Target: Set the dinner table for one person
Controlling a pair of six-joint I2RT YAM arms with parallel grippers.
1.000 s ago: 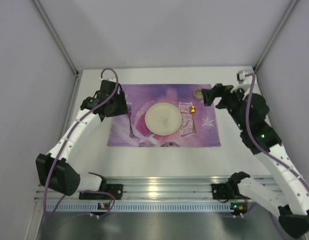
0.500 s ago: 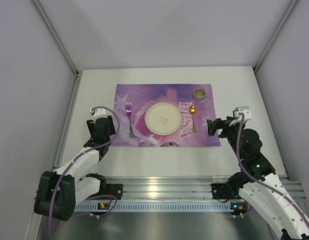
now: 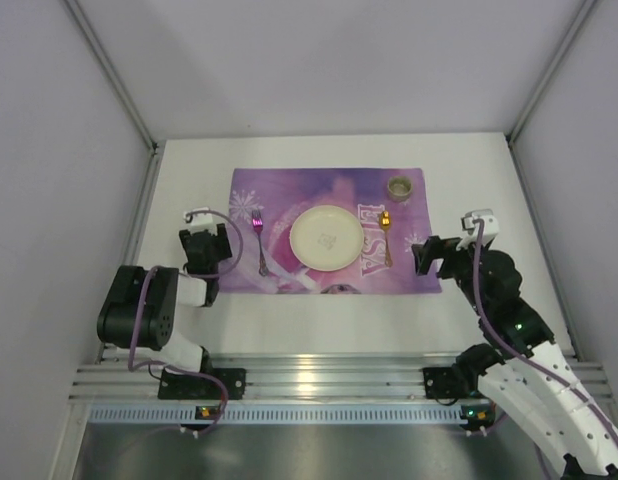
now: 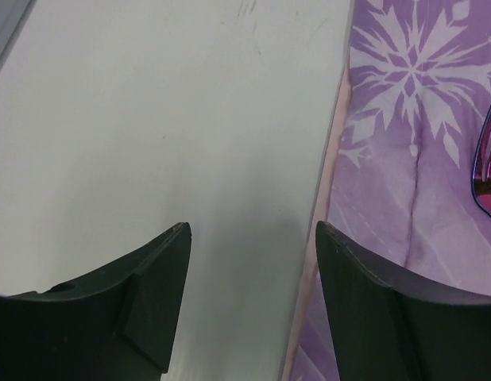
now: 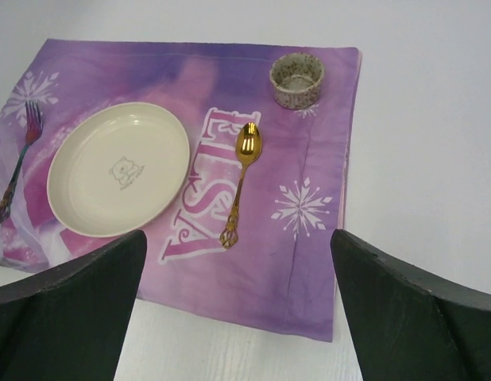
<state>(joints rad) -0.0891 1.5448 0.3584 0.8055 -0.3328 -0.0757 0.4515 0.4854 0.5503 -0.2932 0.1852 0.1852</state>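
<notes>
The white dinner table (image 3: 189,185) carries a purple ELSA placemat (image 3: 329,176). On the mat lie a cream plate (image 3: 326,237), a purple fork (image 3: 259,240) left of the plate, a gold spoon (image 3: 385,235) right of it, and a small speckled cup (image 3: 400,186) at the far right corner. My left gripper (image 3: 209,252) is open and empty, low over the bare table just left of the mat's edge (image 4: 321,238). My right gripper (image 3: 426,255) is open and empty above the mat's near right corner (image 5: 309,317). The plate (image 5: 118,168), spoon (image 5: 241,178), cup (image 5: 296,79) and fork (image 5: 19,159) show in the right wrist view.
A ribbed aluminium rail (image 3: 329,385) runs along the near edge with both arm bases. Grey walls close the table on the left, far and right sides. Bare white tabletop lies on both sides of the mat (image 3: 489,190).
Both arms have drawn back from the mat toward the near edge. The left arm folded down beside the mat's left edge; the right gripper left the cup and sits near the mat's right corner.
</notes>
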